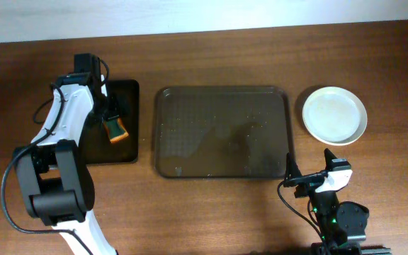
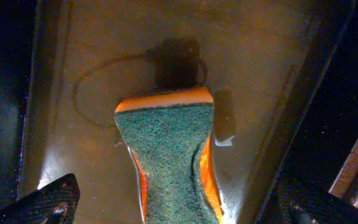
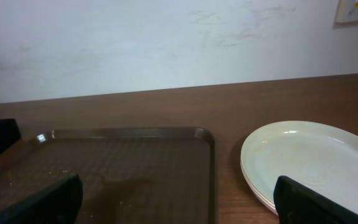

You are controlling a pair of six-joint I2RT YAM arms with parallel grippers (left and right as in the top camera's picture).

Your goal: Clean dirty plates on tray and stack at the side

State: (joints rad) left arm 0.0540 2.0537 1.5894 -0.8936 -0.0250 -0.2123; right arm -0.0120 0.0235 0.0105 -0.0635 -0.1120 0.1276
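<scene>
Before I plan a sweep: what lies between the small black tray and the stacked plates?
The large brown tray, holding no plates; the overhead view shows it.

You're looking at a lab-style robot bench: bare wooden surface, left arm and right arm flanking the tray, scuffed white wall beyond the tray, wall panel above.

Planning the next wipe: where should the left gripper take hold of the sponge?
Probably across the narrow waist of the sponge, from straight above: it lies flat, green scourer up, in the black tray, leaving its orange long sides exposed.
</scene>
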